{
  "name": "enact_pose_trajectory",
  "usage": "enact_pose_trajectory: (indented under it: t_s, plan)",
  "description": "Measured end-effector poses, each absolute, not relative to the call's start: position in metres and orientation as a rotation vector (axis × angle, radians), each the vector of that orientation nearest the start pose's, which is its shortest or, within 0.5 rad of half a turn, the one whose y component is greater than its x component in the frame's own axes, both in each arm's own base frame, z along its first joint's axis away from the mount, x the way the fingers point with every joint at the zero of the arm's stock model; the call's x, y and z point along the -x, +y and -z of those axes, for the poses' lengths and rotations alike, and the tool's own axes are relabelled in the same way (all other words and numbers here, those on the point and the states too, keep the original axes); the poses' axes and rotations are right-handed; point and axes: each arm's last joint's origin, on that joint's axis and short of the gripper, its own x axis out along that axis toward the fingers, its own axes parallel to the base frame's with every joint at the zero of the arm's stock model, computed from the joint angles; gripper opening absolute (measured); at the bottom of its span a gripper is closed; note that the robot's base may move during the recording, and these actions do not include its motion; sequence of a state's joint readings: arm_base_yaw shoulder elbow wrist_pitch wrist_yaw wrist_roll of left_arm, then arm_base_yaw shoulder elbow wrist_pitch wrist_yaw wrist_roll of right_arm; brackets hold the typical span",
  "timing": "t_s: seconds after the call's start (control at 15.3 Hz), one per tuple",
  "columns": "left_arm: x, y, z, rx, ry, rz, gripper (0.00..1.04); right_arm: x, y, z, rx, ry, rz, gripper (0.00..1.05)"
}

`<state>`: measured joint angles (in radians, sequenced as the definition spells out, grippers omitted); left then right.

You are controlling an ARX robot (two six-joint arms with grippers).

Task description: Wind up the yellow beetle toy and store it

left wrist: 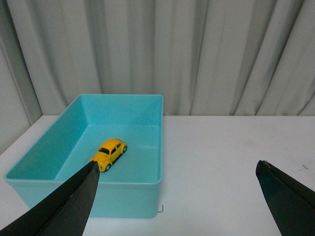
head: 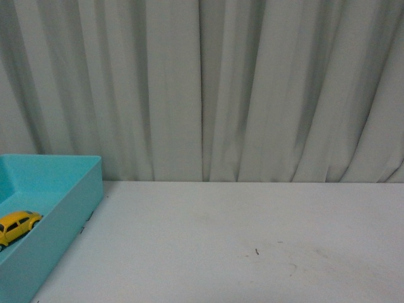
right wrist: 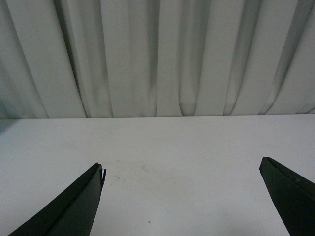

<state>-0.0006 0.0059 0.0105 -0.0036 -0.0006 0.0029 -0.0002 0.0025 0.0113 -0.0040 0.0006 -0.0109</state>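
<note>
Pleated grey curtain (head: 252,88) behind white table (head: 240,246). Teal bin (left wrist: 123,110) at table's left side. Left end effector (left wrist: 177,169) spread wide, empty, above bin's near wall; right end effector (right wrist: 181,169) likewise released over bare table. Yellow beetle toy (left wrist: 109,154) on bin floor, unobstructed.

I see the toy (left wrist: 110,153) inside the bin (left wrist: 147,196), on its floor, ahead of my left pincer (left wrist: 177,169) and toward its left finger. The bin sits on the desk (left wrist: 236,147), with the curtain (left wrist: 197,54) behind. Ahead of my right pincer (right wrist: 182,169) lies only desk, then curtain.
</note>
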Motion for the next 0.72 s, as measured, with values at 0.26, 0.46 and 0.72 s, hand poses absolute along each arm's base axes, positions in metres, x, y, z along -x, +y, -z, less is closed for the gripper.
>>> enact_pose_trajectory:
  t_s: [0.26, 0.46, 0.72]
  plan:
    - [-0.0974, 0.0, -0.1663, -0.003, -0.001, 0.0, 0.98, -0.0972, 0.0, -0.1668, 0.011, -0.005, 0.001, 0.98]
    - [-0.0974, 0.0, -0.1663, -0.003, -0.001, 0.0, 0.98, -0.0972, 0.0, -0.1668, 0.011, -0.005, 0.001, 0.98]
    - [-0.0974, 0.0, -0.1663, -0.003, -0.001, 0.0, 0.98, -0.0972, 0.0, -0.1668, 0.011, -0.005, 0.001, 0.98]
